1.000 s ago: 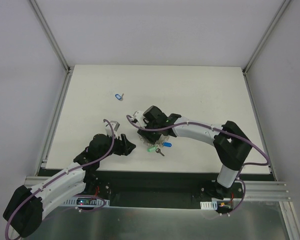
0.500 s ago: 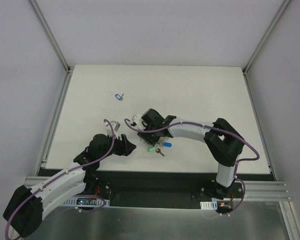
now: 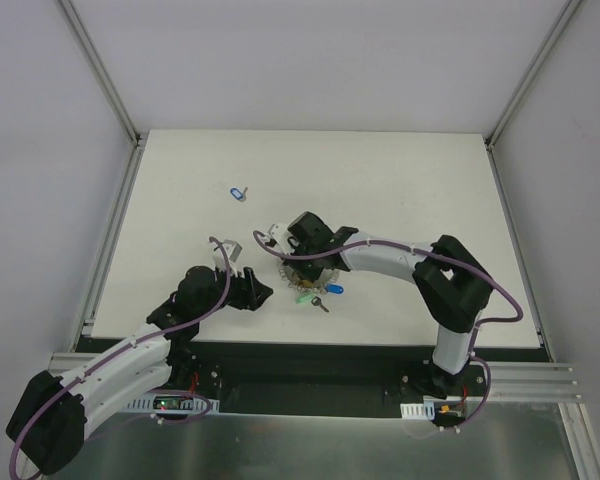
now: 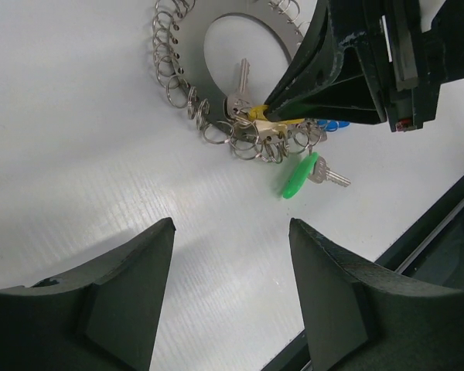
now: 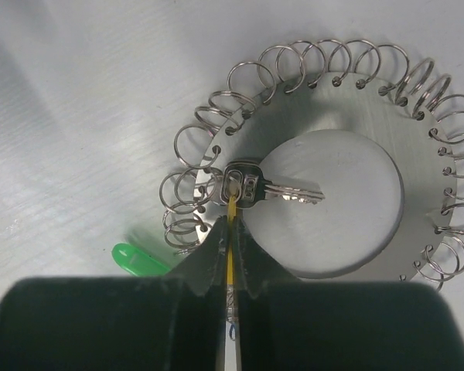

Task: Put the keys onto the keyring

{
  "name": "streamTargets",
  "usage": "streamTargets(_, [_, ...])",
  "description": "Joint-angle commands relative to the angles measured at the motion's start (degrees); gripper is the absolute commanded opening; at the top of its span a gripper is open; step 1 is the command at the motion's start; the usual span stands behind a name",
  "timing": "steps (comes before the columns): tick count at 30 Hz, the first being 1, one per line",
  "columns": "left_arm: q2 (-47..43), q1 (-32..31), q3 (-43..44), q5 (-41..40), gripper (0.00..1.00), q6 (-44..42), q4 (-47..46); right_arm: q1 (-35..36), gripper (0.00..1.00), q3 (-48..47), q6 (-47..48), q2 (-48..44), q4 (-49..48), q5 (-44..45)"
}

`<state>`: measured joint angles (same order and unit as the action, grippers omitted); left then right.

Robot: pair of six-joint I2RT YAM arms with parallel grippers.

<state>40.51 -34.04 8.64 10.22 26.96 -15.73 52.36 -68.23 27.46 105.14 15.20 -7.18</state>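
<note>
The keyring (image 5: 356, 100) is a flat grey metal ring rimmed with small wire loops; it lies on the white table (image 3: 380, 190) and also shows as the keyring (image 4: 174, 69). My right gripper (image 5: 230, 232) is shut on the thin yellow head (image 5: 231, 220) of a key whose silver blade (image 5: 290, 193) lies across the ring's hole. A green key (image 4: 298, 176) and a blue key (image 3: 332, 291) lie at the ring's near edge. Another blue key (image 3: 238, 192) lies far off to the back left. My left gripper (image 4: 232, 228) is open over bare table, short of the ring, holding nothing.
The right gripper (image 4: 325, 77) fills the space above the ring's near side in the left wrist view. The table's front edge and black rail (image 4: 441, 224) run in front of the green key. Grey walls enclose the table on three sides.
The right gripper's jaws have closed on the yellow key head, and that arm shifted slightly over the ring. The left arm has stayed put.
</note>
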Motion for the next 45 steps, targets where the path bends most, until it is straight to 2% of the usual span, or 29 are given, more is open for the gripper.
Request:
streamTargets(1, [0.97, 0.20, 3.31, 1.29, 0.61, -3.75, -3.17, -0.15, 0.01, -1.91, 0.66, -3.36, 3.51, -1.87])
streamTargets(12, [8.17, 0.20, 7.17, 4.54, 0.61, -10.87, -10.72, -0.41, 0.01, -5.33, 0.31, -8.55, 8.61, -3.19])
streamTargets(17, [10.20, 0.20, 7.70, 6.65, 0.57, -13.86, -14.06, -0.94, 0.01, -6.30, 0.84, -10.83, 10.99, -3.28])
streamTargets(19, [10.72, 0.20, 7.88, 8.14, 0.53, -14.04, -15.73, -1.12, 0.01, -7.00, 0.93, -11.36, 12.56, -2.84])
streamTargets(29, [13.63, -3.05, 10.43, 13.07, 0.51, -17.02, -18.73, -1.12, 0.01, -10.35, 0.22, -15.31, 16.88, -2.05])
streamTargets(38, [16.88, -6.91, 12.18, 11.41, 0.51, -24.50, -20.57, -1.21, 0.01, -12.72, 0.31, -17.86, 20.22, -0.03])
streamTargets(45, [19.69, -8.94, 12.01, 8.24, 0.50, -27.65, -26.90, -1.29, 0.01, -12.90, 0.31, -19.36, 20.83, 0.41])
